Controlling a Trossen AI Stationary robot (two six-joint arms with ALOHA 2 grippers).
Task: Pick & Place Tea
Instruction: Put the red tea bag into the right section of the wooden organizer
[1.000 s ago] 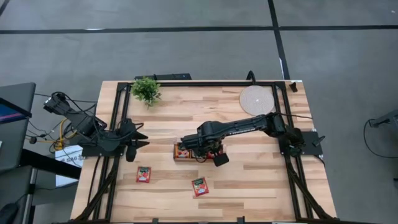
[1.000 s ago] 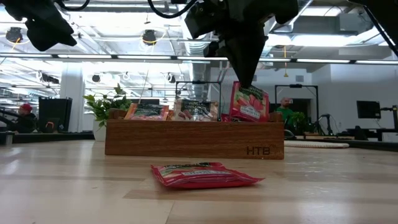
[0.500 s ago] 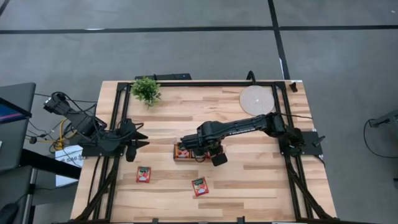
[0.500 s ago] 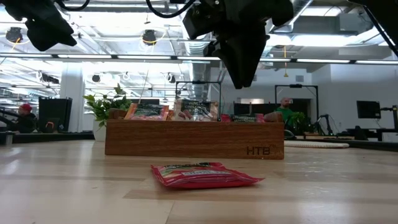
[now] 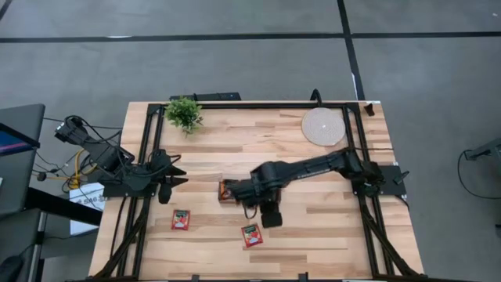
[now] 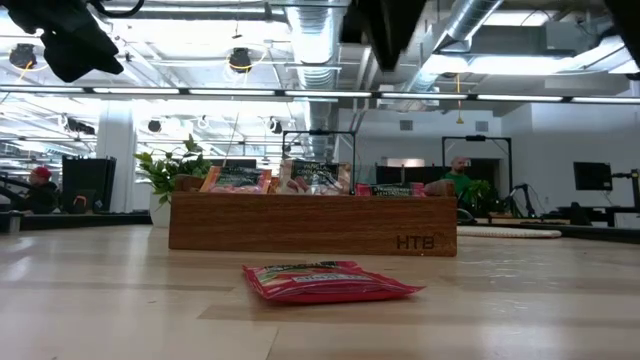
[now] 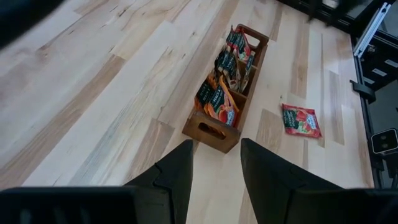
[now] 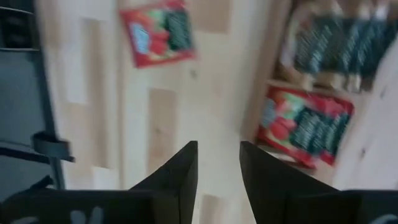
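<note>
The wooden tray (image 5: 225, 190) holds several tea sachets (image 7: 219, 99) and stands mid-table, partly under my right arm. In its end compartment a red sachet (image 8: 305, 124) lies flat. Two red sachets (image 5: 181, 220) (image 5: 251, 235) lie flat on the table nearer the front edge. One sachet (image 6: 325, 282) shows in front of the tray (image 6: 313, 222) in the low view. My right gripper (image 5: 264, 213) (image 8: 217, 168) hangs open above the table, just on the near side of the tray, pointing down, with nothing between its fingers. My left gripper (image 5: 176, 174) (image 7: 216, 168) waits open at the left.
A small potted plant (image 5: 184, 113) stands at the far left and a round pale mat (image 5: 323, 126) at the far right. Black frame rails (image 5: 145, 149) run along the table's sides. Bare wood lies between the tray and the front edge.
My right gripper has opened and let go of a red sachet, which stood upright over the tray's end compartment and has dropped flat into it. The gripper has then risen, rolled, and moved toward the table's near edge.
</note>
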